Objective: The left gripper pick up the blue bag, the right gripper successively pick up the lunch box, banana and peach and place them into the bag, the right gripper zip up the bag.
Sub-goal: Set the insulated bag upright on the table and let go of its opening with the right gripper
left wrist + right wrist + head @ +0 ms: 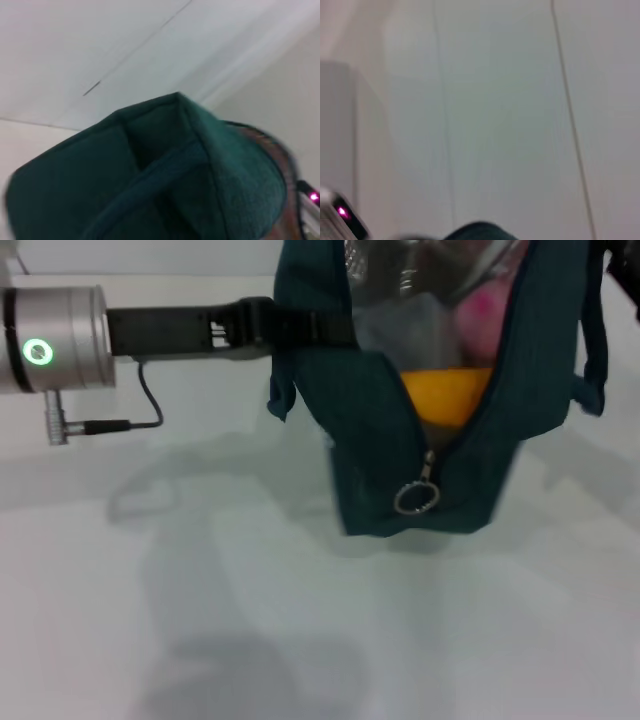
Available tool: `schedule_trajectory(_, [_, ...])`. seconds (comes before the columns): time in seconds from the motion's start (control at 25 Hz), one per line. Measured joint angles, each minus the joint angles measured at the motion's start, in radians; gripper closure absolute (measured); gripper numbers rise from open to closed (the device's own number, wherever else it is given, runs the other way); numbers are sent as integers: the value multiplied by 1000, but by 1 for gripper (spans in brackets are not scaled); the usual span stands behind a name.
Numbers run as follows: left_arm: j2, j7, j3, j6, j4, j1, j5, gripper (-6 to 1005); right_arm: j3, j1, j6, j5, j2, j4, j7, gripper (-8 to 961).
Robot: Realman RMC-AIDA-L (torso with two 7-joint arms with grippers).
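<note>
The blue bag point(380, 410) hangs just above the white table, held up by the sides of its open top. My left gripper point(262, 326) reaches in from the left and is shut on the left edge of the bag's opening. The bag's top gapes in a V above the ring-pull zipper point(417, 497). Inside it I see the banana point(445, 395), the pink peach point(482, 312) and part of the clear lunch box point(405, 310). A handle point(595, 350) droops on the bag's right side. A dark shape at the head view's top right corner point(623, 270) seems to be my right gripper. The lower part of the left wrist view is filled by bag fabric point(150, 175).
The white table point(250, 620) spreads in front of and under the bag. My left arm's silver wrist with its green light point(40, 350) and a cable sit at the left edge. A seam line runs down the wall point(570, 125) in the right wrist view.
</note>
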Motion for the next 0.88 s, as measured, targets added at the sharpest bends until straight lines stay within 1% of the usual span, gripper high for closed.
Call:
schedule_trajectory(0.12, [0,-5,2,-1,-26,-11,1,962,20,-3,-17,-8,6,-36,23,884])
schedule_trajectory(0.24, [-3,-8,22,3,-18,-12,-11,961,20,7,32,-48,6,-21,26,882])
schedule_trajectory(0.36, [-4,-16,39,-65,-38,-13,31,961,20,9,63,-86,11,-5,18,877])
schedule_trajectory(0.44, [-3,-31,39,-81,-52,-20,48,961,20,18,100,-124,14,14,14,873])
schedule_trajectory(0.64, [-5,-20,47,-20,-30,-26,-29,960,13,32,113,-155,15,24,17,865])
schedule_trajectory(0.88, [-3,-6,48,-59,-129,-14,-19,960,10,59,127,-178,19,85,13,854])
